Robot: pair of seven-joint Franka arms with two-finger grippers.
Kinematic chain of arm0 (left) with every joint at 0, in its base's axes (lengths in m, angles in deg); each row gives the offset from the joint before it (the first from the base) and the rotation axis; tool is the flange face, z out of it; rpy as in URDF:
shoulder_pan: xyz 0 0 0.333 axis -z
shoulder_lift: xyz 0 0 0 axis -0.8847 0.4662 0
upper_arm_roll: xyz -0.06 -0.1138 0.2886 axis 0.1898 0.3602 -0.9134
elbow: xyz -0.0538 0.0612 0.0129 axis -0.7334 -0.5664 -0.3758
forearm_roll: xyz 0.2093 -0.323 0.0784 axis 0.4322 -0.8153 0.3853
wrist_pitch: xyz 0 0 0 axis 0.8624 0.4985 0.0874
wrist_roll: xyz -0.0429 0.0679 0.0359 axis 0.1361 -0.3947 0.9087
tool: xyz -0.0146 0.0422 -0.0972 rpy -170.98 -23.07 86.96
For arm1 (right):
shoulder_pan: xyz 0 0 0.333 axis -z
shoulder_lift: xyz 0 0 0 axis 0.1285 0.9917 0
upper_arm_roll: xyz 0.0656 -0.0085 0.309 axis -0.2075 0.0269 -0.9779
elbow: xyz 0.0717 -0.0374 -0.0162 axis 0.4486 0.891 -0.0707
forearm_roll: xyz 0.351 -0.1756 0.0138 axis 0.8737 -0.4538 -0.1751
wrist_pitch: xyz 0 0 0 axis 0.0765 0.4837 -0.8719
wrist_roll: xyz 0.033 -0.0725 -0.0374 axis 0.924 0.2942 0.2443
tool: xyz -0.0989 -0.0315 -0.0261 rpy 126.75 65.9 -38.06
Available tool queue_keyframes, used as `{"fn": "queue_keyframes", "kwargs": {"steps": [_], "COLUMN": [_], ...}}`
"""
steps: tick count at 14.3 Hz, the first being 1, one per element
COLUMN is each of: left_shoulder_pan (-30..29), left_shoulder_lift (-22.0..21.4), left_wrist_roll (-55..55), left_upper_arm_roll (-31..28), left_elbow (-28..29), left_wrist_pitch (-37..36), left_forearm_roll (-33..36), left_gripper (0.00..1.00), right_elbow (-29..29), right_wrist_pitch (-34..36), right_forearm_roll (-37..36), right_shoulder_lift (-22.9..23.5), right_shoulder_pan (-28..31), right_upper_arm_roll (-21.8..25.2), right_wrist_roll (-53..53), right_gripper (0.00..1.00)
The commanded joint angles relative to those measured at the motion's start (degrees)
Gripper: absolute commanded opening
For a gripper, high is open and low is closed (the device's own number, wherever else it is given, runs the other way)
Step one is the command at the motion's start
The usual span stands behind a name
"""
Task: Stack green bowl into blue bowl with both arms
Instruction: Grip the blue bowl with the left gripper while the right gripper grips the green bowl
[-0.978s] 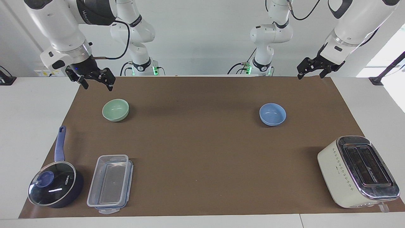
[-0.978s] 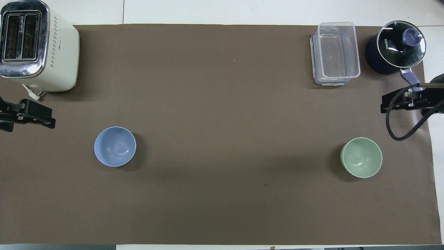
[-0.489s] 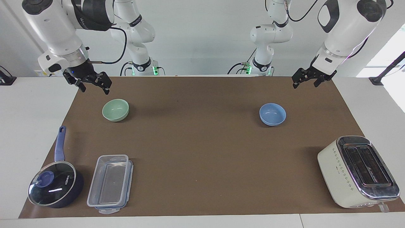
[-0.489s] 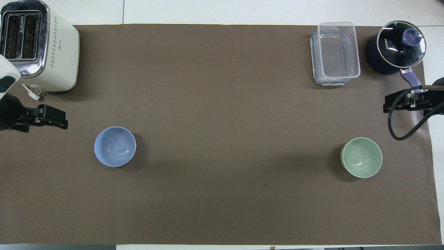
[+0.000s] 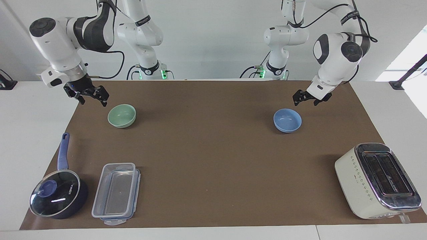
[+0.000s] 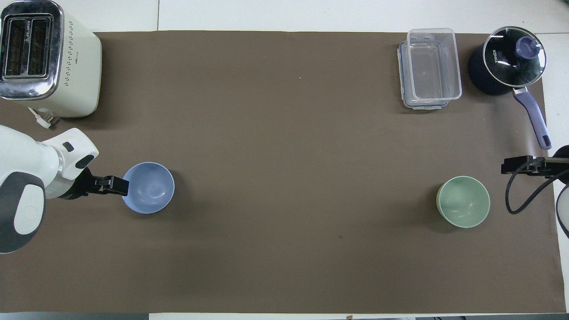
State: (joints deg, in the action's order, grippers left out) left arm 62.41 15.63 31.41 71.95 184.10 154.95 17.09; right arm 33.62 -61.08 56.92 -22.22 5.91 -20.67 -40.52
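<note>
While both bowls sit untouched on the brown mat [image 5: 213, 186], each arm hangs beside its own bowl; the green bowl [image 5: 121, 115] lies toward the right arm's end of the table, near the mat's robot-side edge, upright, round, so no long axis to line up with; the right gripper [image 5: 87, 95] is up in the air over the mat's edge next to that bowl, jaws wide, nothing in them, bowl just off to its side toward the table's middle; the blue bowl [image 5: 287, 120] lies toward the left arm's end, well apart from the green one; the left gripper [image 5: 307, 99] hangs by the blue bowl's rim, jaws open and empty, no contact visible; judgement: right arm is nearer the green bowl, so the pick falls to it, a short drop onto the rim.
</note>
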Motion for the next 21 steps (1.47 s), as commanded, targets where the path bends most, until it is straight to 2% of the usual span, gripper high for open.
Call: {"fn": "queue_keyframes", "kwargs": {"steps": [1,4,7,10,11,12,13,14,16,20,21], "left_shoulder_pan": [-0.4,0.2,0.2,1.0,1.1,1.1,1.1,1.2,1.2,1.1,1.2], "left_shoulder_lift": [0.1,2.8,3.6,4.3,4.4,4.4,4.4,4.4,4.4,5.0,5.9], "left_wrist_roll": [-1.7,-1.8,-1.8,-1.9,-1.9,-2.1,-2.2,-2.3,-2.3,-2.3,-2.0], "left_upper_arm_roll": [-0.1,-0.1,-0.1,-0.1,-0.1,-0.1,-0.1,-0.1,-0.1,-0.1,-0.1], "left_elbow": [6.0,6.3,7.2,8.4,8.4,8.5,8.7,8.8,8.9,7.7,5.3], "left_wrist_pitch": [7.9,10.0,12.1,14.6,14.6,14.6,14.6,14.6,14.6,14.2,13.2], "left_forearm_roll": [-0.6,-0.6,-0.6,-0.6,-0.6,-0.5,-0.6,-0.5,-0.5,-0.5,-0.5], "left_gripper": [1.0,1.0,0.95,0.87,0.8,0.66,0.49,0.35,0.01,0.0,0.0], "right_elbow": [8.5,13.0,18.7,20.2,20.5,20.7,21.0,21.0,20.9,20.9,20.8], "right_wrist_pitch": [-7.4,-11.5,-18.4,-20.9,-21.4,-22.0,-22.3,-22.3,-22.5,-22.4,-22.3], "right_forearm_roll": [0.8,0.8,0.8,0.8,0.8,0.8,0.8,0.8,0.8,0.8,0.8], "right_shoulder_lift": [-1.5,-0.7,0.0,2.5,2.7,2.8,2.8,2.8,2.8,2.8,2.8], "right_shoulder_pan": [2.4,3.3,4.2,4.3,4.3,4.3,4.3,4.3,4.4,5.2,5.2], "right_upper_arm_roll": [-0.4,-0.4,-0.4,-0.4,-0.4,-0.4,-0.4,-0.4,-0.4,-0.5,-0.5], "right_wrist_roll": [1.3,1.5,1.9,2.0,2.1,2.1,2.1,2.0,2.1,2.1,2.1], "right_gripper": [1.0,1.0,1.0,0.97,0.93,0.8,0.47,0.0,0.0,0.0,0.0]}}
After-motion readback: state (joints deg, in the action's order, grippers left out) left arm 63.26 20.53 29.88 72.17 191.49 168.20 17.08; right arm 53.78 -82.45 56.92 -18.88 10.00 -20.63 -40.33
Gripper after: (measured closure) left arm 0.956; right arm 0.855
